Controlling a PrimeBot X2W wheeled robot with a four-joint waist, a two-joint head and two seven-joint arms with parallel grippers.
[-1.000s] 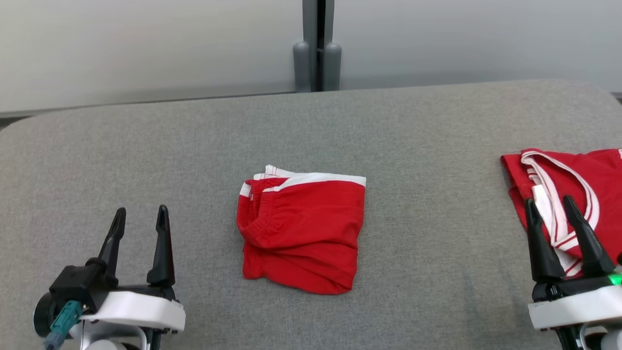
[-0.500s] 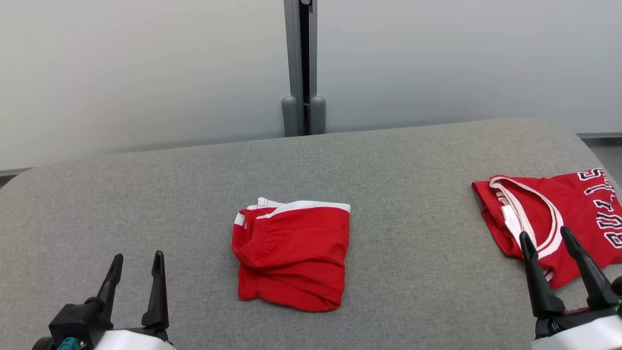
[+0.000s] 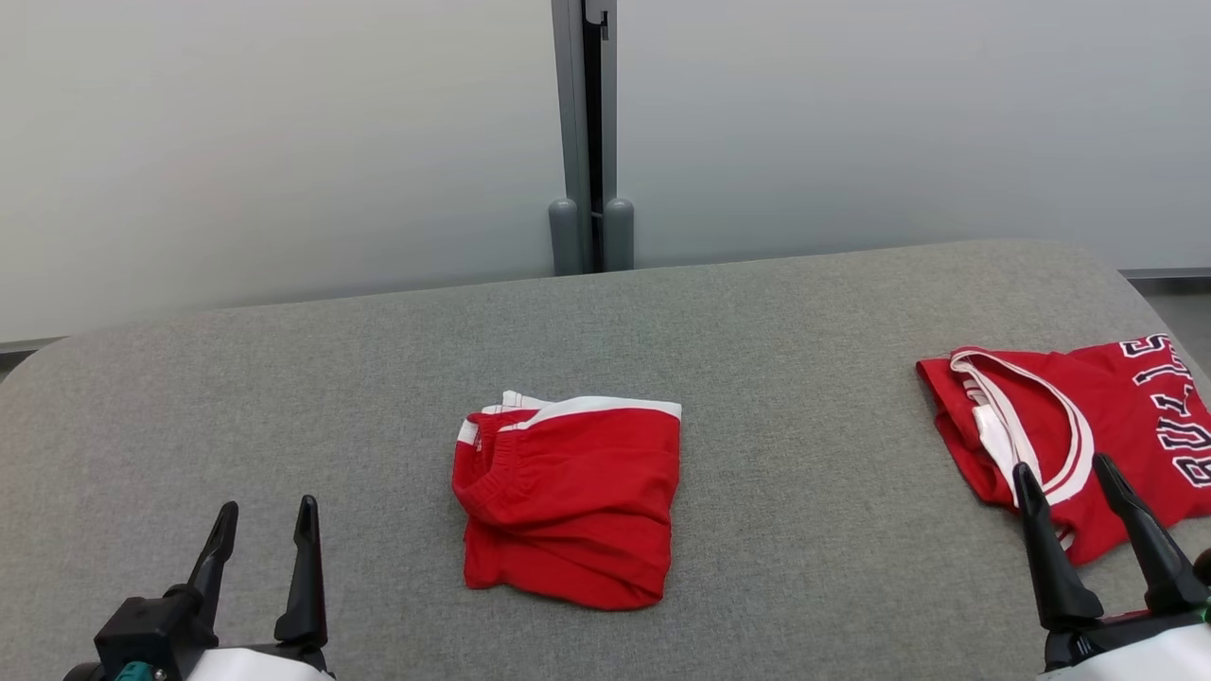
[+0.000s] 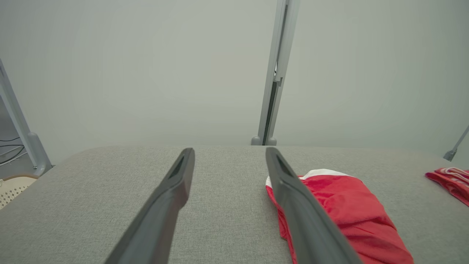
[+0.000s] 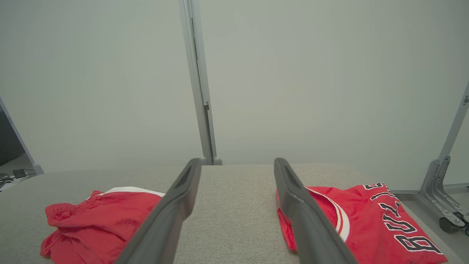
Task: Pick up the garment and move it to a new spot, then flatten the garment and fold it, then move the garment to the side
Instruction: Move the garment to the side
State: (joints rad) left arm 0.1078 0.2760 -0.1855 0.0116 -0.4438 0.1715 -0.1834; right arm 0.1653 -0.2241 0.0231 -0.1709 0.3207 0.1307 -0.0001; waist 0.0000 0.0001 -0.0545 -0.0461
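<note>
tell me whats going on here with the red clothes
Nothing is being handled right now. Folded red shorts lie in the middle of the grey table, and a red jersey lies at the robot's right. The left hand and right hand hover open and empty near the front edge.

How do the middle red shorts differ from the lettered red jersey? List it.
Place: the shorts lie midway across the grey surface; the jersey lies at its right end.
Markings: the shorts are plain red with a white band along the far edge; the jersey bears dark, white-edged letters.
Detail: the shorts show a gathered waistband; the jersey shows a white-striped looped opening.
Shared: both are red with white trim and lie folded.
</note>
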